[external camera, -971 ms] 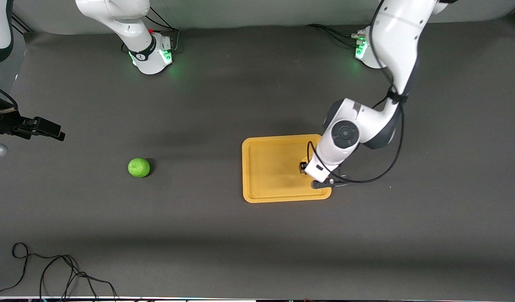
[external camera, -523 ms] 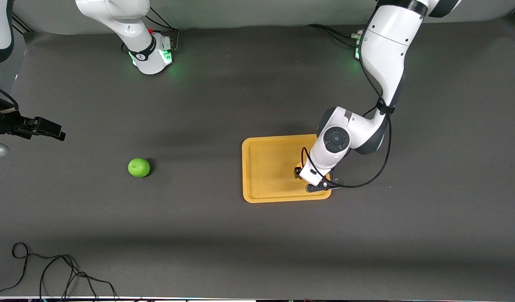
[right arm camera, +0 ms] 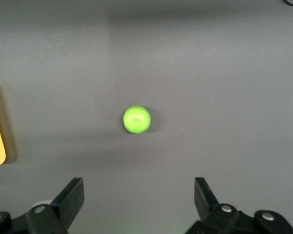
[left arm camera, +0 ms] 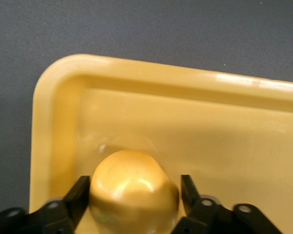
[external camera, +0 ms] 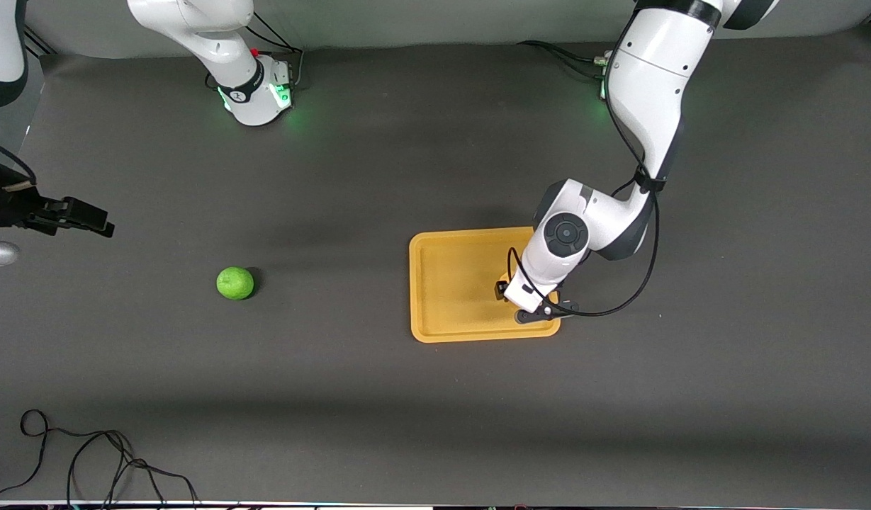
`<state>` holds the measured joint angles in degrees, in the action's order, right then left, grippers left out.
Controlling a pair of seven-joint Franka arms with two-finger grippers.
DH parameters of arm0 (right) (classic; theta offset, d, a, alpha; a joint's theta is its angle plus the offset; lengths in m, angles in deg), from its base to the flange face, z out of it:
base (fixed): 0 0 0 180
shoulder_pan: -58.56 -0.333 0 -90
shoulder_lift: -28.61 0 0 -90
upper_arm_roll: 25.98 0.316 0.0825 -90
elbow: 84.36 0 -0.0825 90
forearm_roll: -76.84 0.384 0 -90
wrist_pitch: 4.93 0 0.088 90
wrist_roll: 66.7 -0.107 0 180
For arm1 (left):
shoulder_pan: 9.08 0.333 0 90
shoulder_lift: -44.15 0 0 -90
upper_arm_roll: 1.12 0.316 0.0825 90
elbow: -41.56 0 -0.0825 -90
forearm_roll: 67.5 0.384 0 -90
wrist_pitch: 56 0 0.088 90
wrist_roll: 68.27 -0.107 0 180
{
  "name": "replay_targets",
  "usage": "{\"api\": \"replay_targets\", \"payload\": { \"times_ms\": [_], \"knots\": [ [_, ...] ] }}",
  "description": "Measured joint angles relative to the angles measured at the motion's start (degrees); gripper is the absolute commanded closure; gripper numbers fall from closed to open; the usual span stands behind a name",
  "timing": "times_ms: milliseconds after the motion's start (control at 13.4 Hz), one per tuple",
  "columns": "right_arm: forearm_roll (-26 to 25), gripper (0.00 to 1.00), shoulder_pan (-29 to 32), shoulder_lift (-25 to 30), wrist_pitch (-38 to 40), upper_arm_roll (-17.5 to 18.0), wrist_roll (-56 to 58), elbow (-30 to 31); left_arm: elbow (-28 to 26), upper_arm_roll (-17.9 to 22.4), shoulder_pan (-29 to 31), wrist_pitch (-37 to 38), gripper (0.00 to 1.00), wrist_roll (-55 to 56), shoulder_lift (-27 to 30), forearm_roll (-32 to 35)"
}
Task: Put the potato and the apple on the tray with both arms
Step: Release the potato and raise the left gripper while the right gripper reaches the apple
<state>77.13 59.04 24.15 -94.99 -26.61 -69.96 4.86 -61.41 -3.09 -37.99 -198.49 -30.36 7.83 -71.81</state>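
Observation:
The yellow-orange potato lies on the floor of the tray near one rounded corner. My left gripper is low over it, its black fingers on either side. One finger is against the potato and a thin gap shows at the other, so it is open. In the front view the left wrist hides the potato, and the left gripper is over the tray. The green apple rests on the mat toward the right arm's end. My right gripper hangs open and waits above the apple.
A loose black cable lies at the near corner toward the right arm's end. The two green-lit bases stand along the farthest edge. The dark mat lies bare between apple and tray.
The left arm has swung a little toward the tray's middle and settled lower. Its jaws have parted from the potato. The right arm has barely moved.

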Motion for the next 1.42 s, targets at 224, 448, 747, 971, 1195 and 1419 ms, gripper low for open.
{"api": "replay_targets", "payload": {
  "times_ms": [224,448,747,971,1195,1419],
  "knots": [
    [0.6,0.00,-4.6,-0.1,-1.1,0.2,-4.9,0.0,0.0,0.1,0.0,0.0,0.01,0.2,0.0,0.0],
    [0.6,0.00,-6.9,-0.2,-2.2,0.3,-5.8,0.5,0.8,0.7,0.1,5.8,0.01,0.1,2.9,0.0],
    [0.6,0.00,-6.5,-0.2,-9.8,-1.4,-5.8,8.7,7.1,1.9,5.8,31.5,0.02,-11.6,14.6,0.4],
    [0.6,0.00,-6.4,-0.5,-19.7,-2.0,-5.8,16.8,12.3,2.3,15.2,44.0,0.03,-25.7,20.1,1.4],
    [0.6,0.00,-6.4,-1.2,-35.3,-2.2,-5.8,28.2,18.3,2.4,22.5,53.2,0.06,-34.4,22.1,4.1],
    [0.6,0.00,-6.4,-3.5,-48.5,-2.3,-5.8,36.2,21.0,2.4,28.3,55.8,0.07,-40.1,24.0,4.3]
  ]
}}
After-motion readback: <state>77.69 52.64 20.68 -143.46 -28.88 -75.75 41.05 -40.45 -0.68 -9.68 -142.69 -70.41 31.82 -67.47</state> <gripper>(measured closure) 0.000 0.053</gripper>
